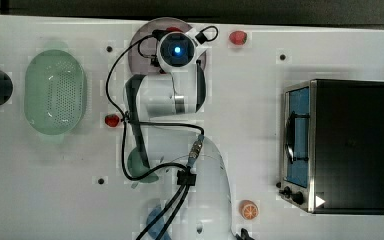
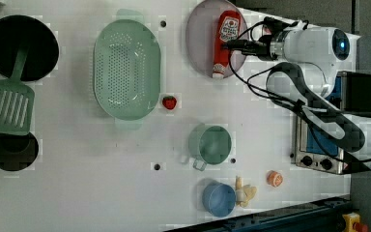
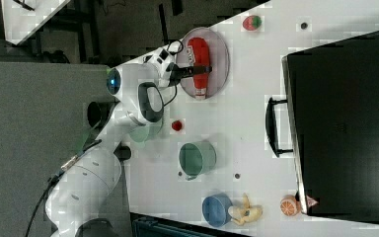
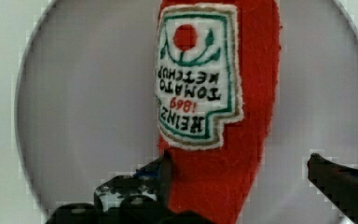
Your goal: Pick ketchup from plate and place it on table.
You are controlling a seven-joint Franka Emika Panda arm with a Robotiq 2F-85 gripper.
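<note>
Ketchup [image 2: 224, 41]: soft red bottle lying flat on the plate [image 2: 199, 38], white cap toward the desk [image 2: 77, 193] middle in the left view.
Pincer [image 4: 240, 175]: spread wide, holding nothing, one finger either side of the bottle's body.
Risk: closing off-centre may squeeze the bottle sideways or roll it; dragging could shift the plate.
Green basket [image 2: 126, 70]: nothing visible inside.
Green cup [image 2: 210, 144]: looks empty.
Blue cup [image 2: 219, 198]: contents unclear.
Toaster oven [image 1: 337, 145]: door closed.
</note>
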